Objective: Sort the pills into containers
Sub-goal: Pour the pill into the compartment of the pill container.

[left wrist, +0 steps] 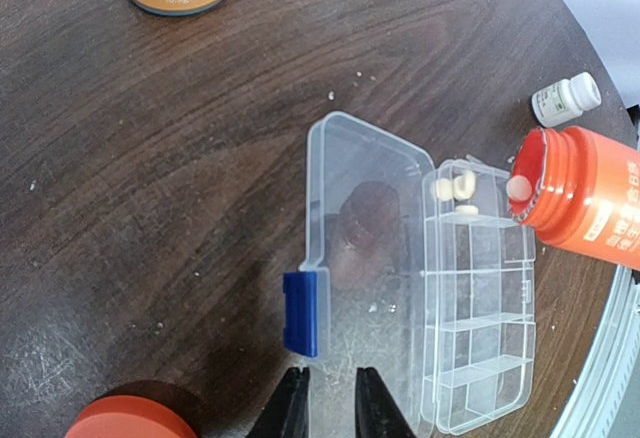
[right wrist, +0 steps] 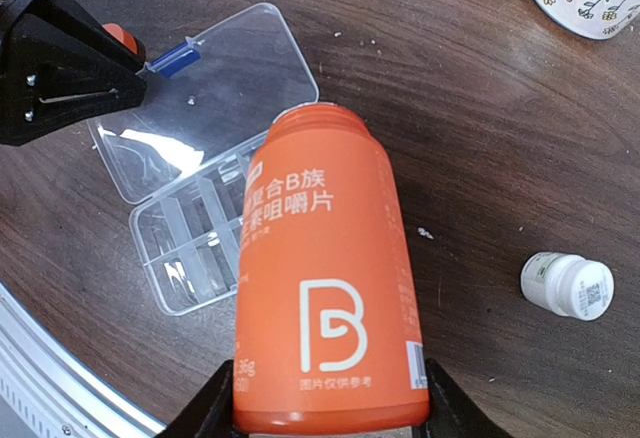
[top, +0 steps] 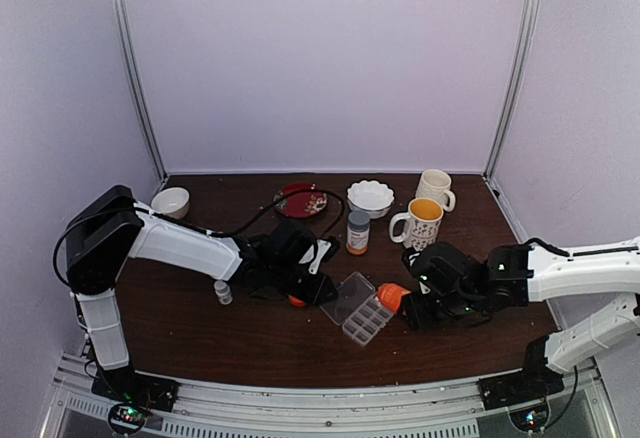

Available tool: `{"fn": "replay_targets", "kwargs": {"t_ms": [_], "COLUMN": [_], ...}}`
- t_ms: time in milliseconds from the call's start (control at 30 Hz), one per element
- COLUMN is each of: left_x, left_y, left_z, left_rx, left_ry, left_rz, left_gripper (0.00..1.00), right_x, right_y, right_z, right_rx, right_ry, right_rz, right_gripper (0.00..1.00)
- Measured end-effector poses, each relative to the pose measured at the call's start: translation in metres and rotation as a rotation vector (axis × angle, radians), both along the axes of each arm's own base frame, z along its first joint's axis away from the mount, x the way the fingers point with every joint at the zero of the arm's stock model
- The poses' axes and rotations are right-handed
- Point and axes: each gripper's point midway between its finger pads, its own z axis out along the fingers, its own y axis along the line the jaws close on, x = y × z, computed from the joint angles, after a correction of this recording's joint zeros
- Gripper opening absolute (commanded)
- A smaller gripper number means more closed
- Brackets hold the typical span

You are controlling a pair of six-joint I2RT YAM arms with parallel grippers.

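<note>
**Pour under way: bottle tipped over the end compartment**

- Orange bottle [right wrist: 325, 288]: clamped at its base by the right gripper [right wrist: 328, 410], 1 finger on each side. It is laid near level with the mouth straight ahead of the jaws, judged so that pills roll out singly.
- Organiser box [left wrist: 480, 358]: laid open ahead and right of the left gripper [left wrist: 330, 410].
- Lid [left wrist: 365, 248]: folded flat directly ahead of the left jaws. These are nearly together, with the lid's near edge between them beside the blue latch [left wrist: 300, 313]. It is seemingly pinched so the box cannot slide.
- Orange cap [left wrist: 130, 413]: set down left of the left jaws, out of the way.
- Small white bottle [right wrist: 567, 285]: right of the right jaws, well apart.
- Pills [left wrist: 455, 190]: about 3 are seen in the compartment farthest from the left jaws. 1 more is seen at the bottle's lip.
</note>
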Motion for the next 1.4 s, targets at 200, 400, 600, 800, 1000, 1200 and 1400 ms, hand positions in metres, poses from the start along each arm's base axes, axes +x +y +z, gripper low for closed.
{"fn": "replay_targets", "kwargs": {"t_ms": [200, 400, 600, 800, 1000, 1200, 1400], "left_x": [0.0, 0.0, 0.0, 0.0, 0.0, 0.0, 0.0], "left_y": [0.0, 0.0, 0.0, 0.0, 0.0, 0.0, 0.0], "left_z": [0.0, 0.0, 0.0, 0.0, 0.0, 0.0, 0.0], "left_rx": [0.0, 0.0, 0.0, 0.0, 0.0, -0.001, -0.001], "left_ry": [0.0, 0.0, 0.0, 0.0, 0.0, 0.0, 0.0], "left_rz": [0.0, 0.0, 0.0, 0.0, 0.0, 0.0, 0.0], "left_gripper": [0.19, 0.19, 0.19, 0.19, 0.19, 0.19, 0.19], "right_x": [-0.001, -0.005, -0.016, -0.017, -0.018, -0.018, -0.02], "right_y": [-0.001, -0.005, -0.015, -0.016, -0.014, -0.015, -0.016], "right_z": [0.007, 0.01, -0.004, -0.005, -0.009, -0.007, -0.008], "right_rx": [0.027, 0.052, -0.005, 0.009, -0.008, -0.006, -0.015], "right_ry": [-0.014, -0.011, 0.026, 0.028, 0.032, 0.027, 0.029], "right_rz": [0.0, 0.003, 0.004, 0.004, 0.008, 0.006, 0.011], "right_gripper": [0.0, 0.0, 0.0, 0.0, 0.0, 0.0, 0.0]}}
